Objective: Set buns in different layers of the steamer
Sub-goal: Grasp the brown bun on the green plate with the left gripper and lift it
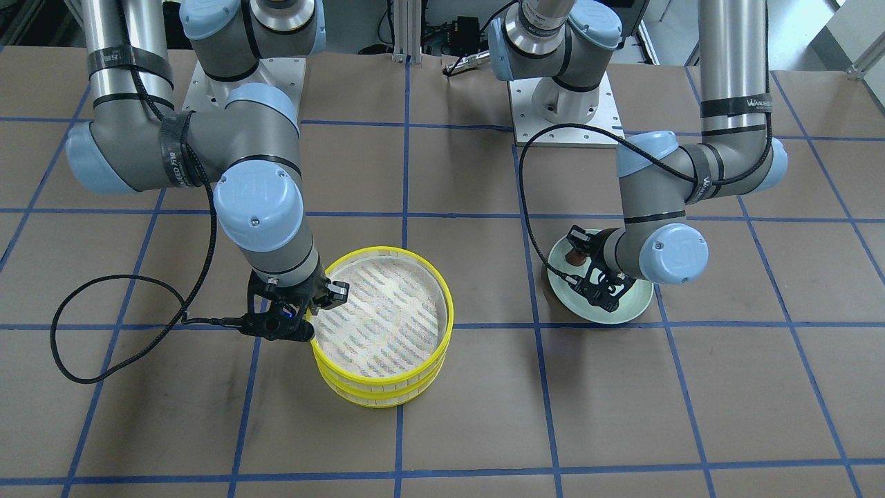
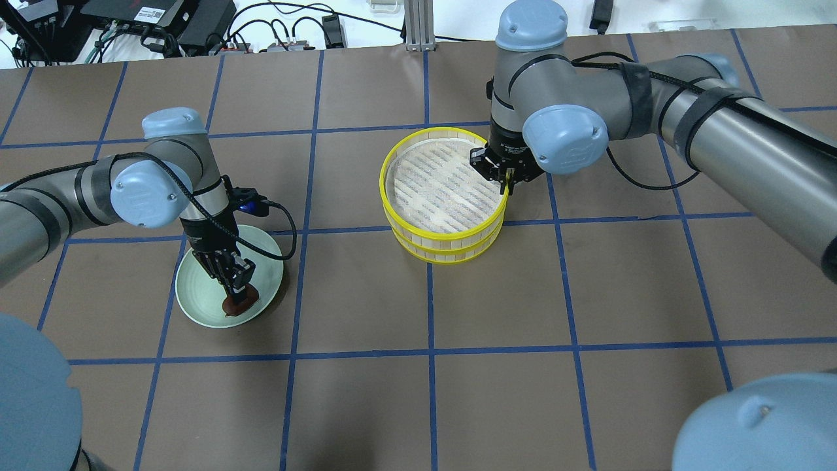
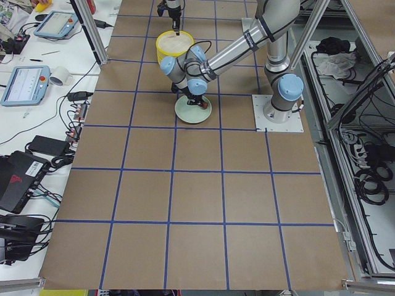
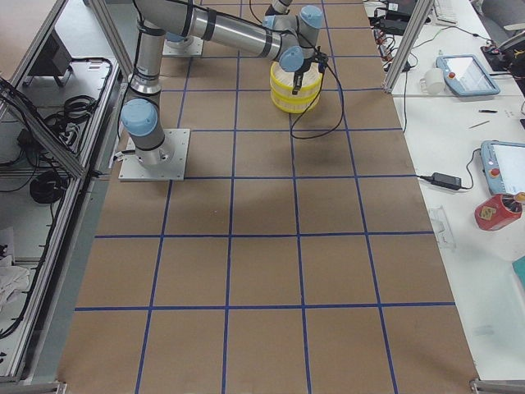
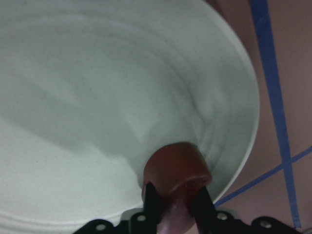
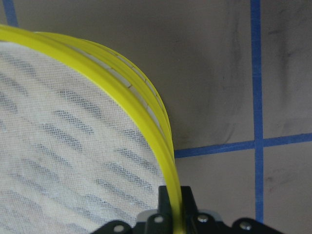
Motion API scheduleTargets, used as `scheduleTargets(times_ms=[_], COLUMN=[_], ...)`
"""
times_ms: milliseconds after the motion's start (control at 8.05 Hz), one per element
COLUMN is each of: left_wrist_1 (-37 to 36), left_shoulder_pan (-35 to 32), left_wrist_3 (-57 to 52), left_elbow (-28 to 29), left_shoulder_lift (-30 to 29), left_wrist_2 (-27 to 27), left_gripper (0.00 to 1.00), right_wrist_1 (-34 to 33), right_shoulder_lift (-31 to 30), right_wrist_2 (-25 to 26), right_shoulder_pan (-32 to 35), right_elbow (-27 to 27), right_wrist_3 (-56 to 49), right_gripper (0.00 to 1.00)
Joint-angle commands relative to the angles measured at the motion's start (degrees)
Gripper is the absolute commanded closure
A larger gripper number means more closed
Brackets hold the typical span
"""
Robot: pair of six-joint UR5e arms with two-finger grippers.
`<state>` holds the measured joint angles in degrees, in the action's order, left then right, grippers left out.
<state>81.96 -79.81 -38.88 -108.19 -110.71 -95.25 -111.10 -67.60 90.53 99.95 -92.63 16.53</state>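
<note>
A dark brown bun (image 5: pixel 175 165) lies at the near edge of the pale green plate (image 2: pixel 196 294). My left gripper (image 5: pixel 175 204) is shut on the bun, one finger on each side of it. The bun (image 2: pixel 239 304) shows under my left gripper (image 2: pixel 237 288) from overhead, and in the front view it (image 1: pixel 573 259) sits on the plate (image 1: pixel 622 311). The steamer (image 2: pixel 444 190) stands with its two yellow-rimmed layers stacked, and its top floor is bare. My right gripper (image 6: pixel 176 202) is shut on the top layer's yellow rim (image 6: pixel 122 97), at the steamer's right side (image 2: pixel 505 183).
The brown paper table carries a blue tape grid (image 2: pixel 428 288). The right arm's black cable (image 1: pixel 104 332) loops over the table beside the steamer (image 1: pixel 384 325). Cables and electronics (image 2: pixel 163 19) lie beyond the far edge.
</note>
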Motion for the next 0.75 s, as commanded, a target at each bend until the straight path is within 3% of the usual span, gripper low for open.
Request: scheduleTargets(times_ms=[0,497,621], left_wrist_1=[1.8,2.6,2.42], left_shoulder_pan=[0.0,-0.78,-1.83], left_wrist_3=[0.3,1.17,5.7], left_elbow=[4.72,12.38,14.13], left_shoulder_lift=[1.29,4.62,5.41], left_wrist_2=[-0.11,3.4,3.67], left_gripper=[1.0,1.0,1.0], right_wrist_1=[-0.09,-1.23,-1.14], right_shoulder_lift=[-0.33,0.01,0.1], right_wrist_2=[0.52,0.61,0.52], right_shoulder_pan=[-0.02,-0.02,-0.02], right_elbow=[0.0,0.0,0.0], right_wrist_3=[0.0,0.17,0.17], right_gripper=[0.91,0.92,0.92])
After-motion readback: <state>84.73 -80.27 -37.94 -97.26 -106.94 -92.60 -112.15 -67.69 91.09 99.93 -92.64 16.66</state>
